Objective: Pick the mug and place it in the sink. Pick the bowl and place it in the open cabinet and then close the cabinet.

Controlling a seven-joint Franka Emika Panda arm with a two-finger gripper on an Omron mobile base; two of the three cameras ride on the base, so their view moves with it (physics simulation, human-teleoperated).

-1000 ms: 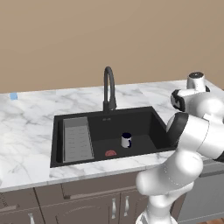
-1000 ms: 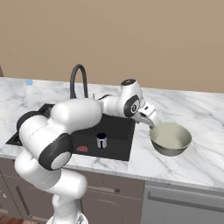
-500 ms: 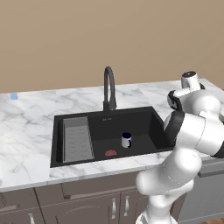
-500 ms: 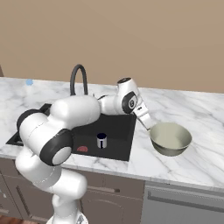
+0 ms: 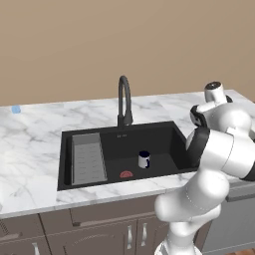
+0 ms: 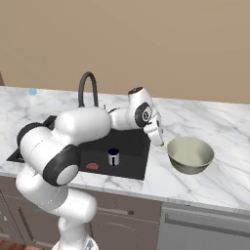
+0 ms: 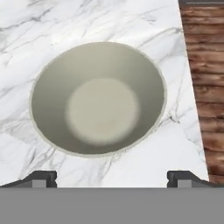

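A: Arm pose?
B: Arm folds from the base, reaches right across the sink [image 6: 139,149] corner; hand tips down over the counter [image 6: 224,161]. Gripper [image 6: 157,138] spread wide, holding nothing; finger tips [image 7: 41,178] sit far apart at the bottom of the hand view.

A: Bowl relative to gripper?
B: Bowl [image 6: 190,154] upright on the marble counter, right of the sink, just beside and below the gripper, not touching. From the hand view the bowl [image 7: 98,98] lies straight ahead, between the lines of the two tips, empty.

A: Mug?
B: Mug [image 5: 144,159] upright on the sink floor, near the red drain mark [image 5: 126,174]. Ribbed tray [image 5: 87,159] at the basin's left end, faucet [image 5: 124,99] behind.

A: Obstructions?
B: Bare marble around the bowl. Wooden floor [image 7: 205,87] shows past the counter edge.
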